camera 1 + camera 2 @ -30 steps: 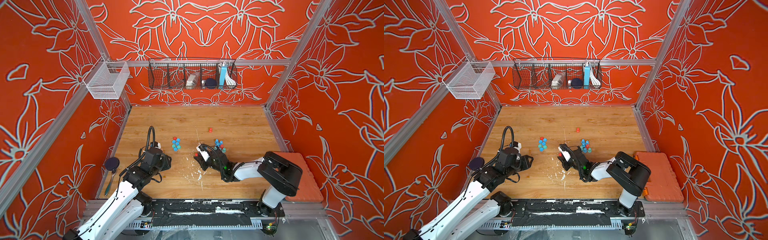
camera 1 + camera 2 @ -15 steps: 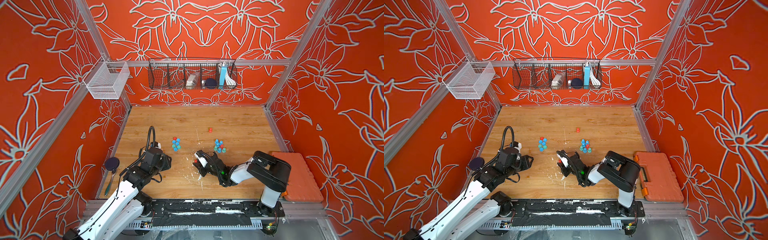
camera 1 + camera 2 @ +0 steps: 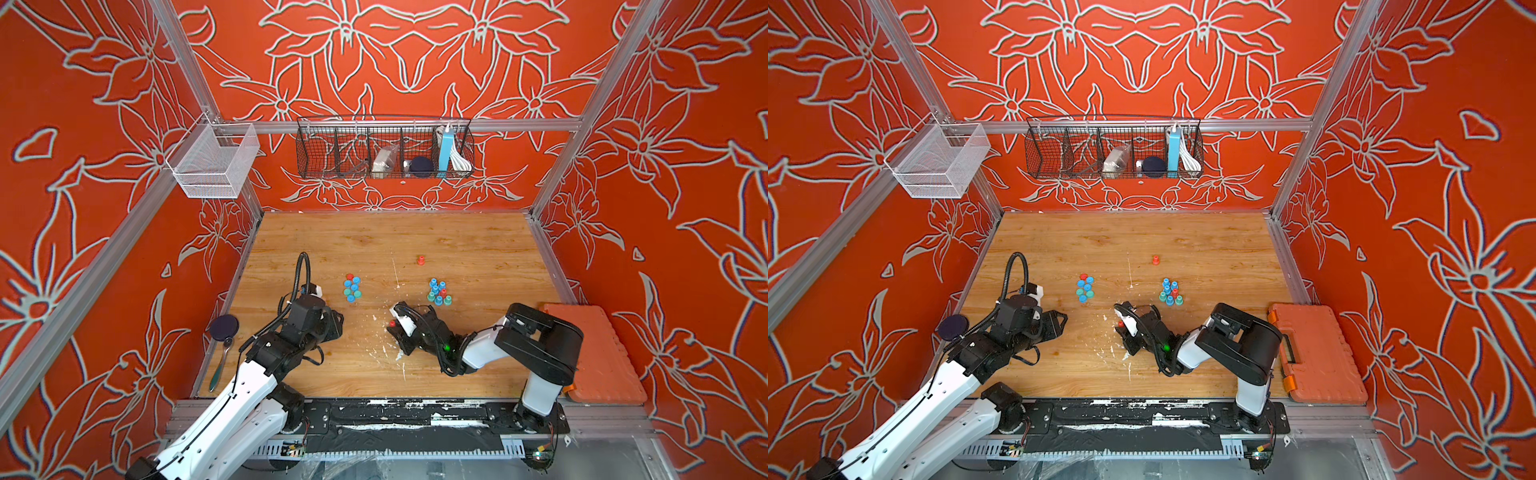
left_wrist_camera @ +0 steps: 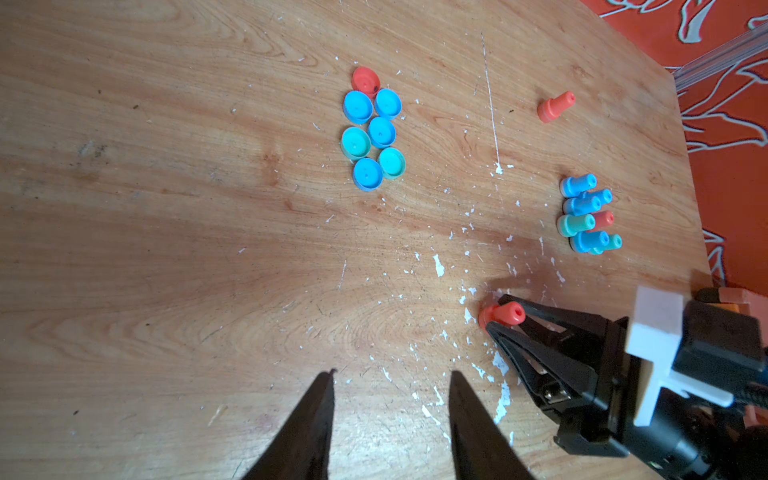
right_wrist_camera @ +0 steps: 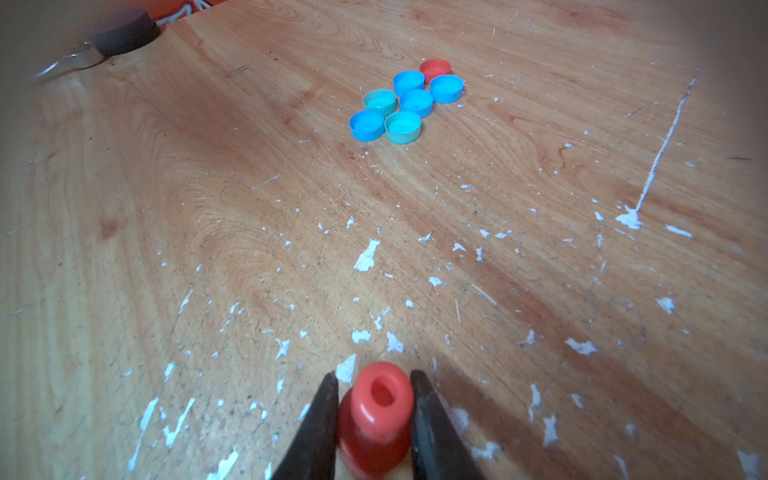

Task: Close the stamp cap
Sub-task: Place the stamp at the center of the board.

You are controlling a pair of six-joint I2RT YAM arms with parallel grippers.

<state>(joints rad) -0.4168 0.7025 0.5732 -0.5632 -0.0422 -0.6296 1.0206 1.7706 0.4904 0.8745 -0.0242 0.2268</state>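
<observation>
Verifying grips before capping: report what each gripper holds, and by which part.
Right gripper holds the red stamp, fingertips pinching the sides of its wide base. Left gripper holds nothing, jaws apart.

White-shelled left arm (image 3: 245, 390) and right arm (image 3: 482, 353) on black rail (image 3: 415, 420), black joints, looped black cable (image 3: 298, 274), green light (image 3: 447, 347), tapered black fingers (image 4: 307, 428)

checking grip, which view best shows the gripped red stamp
Right wrist view: the red stamp sits large, clamped in the right gripper. Left wrist view shows it small, side on; both top views give only a red speck.
</observation>
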